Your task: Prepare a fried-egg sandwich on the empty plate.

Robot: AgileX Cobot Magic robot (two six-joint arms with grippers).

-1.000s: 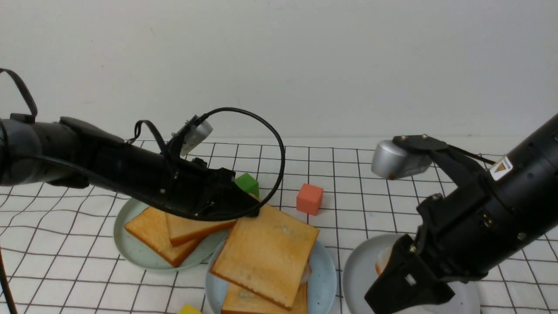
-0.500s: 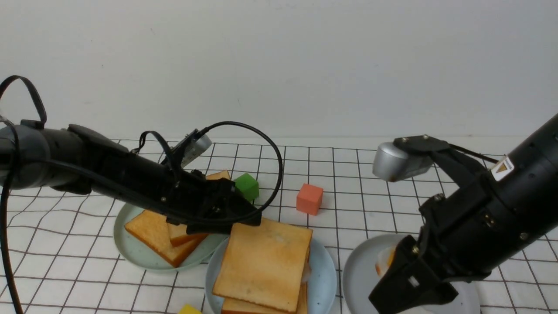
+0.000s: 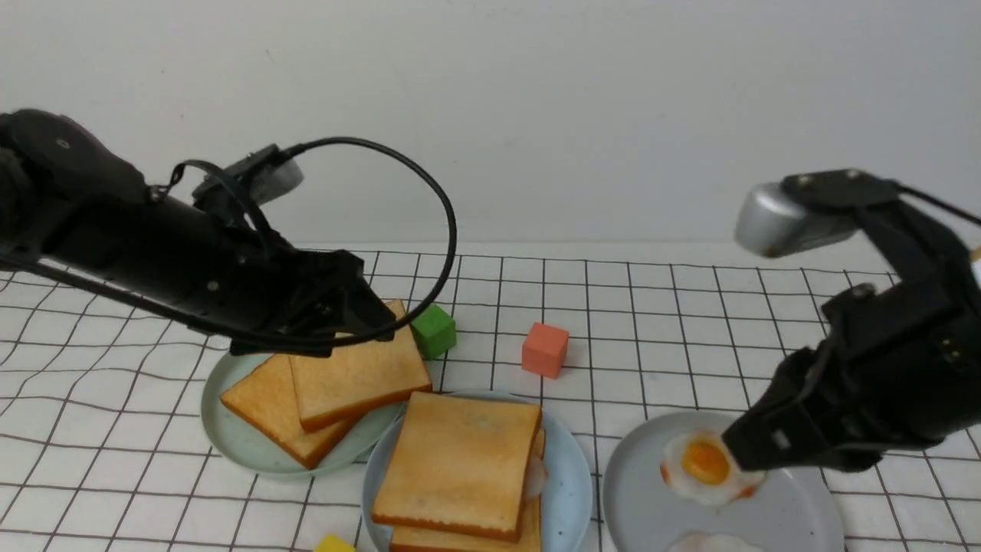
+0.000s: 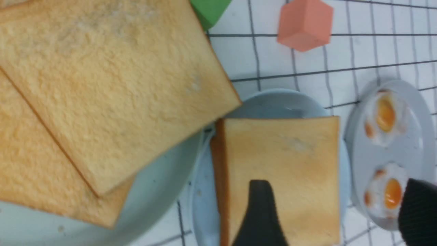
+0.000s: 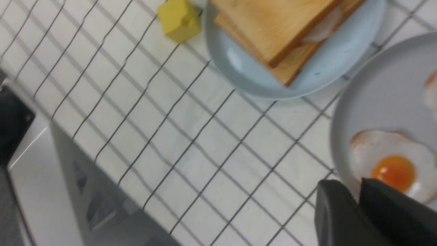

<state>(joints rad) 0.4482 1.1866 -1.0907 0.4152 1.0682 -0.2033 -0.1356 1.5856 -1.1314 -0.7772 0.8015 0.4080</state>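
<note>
fried-egg sandwich [image 3: 460, 460] was stacked on empty plate [image 3: 569, 491] | left gripper [image 4: 338, 184] was spread, empty, task judged done | right gripper [image 5: 355, 184] was pressed together, empty

My left arm [image 3: 153, 253] reaches in from the left, nearly level above the table. The left gripper [image 4: 337, 182] has its two fingers spread wide apart. My right arm [image 3: 881, 360] slopes down and inward from the right. The right gripper [image 5: 356, 186] points downward with its fingers pressed together.
</note>
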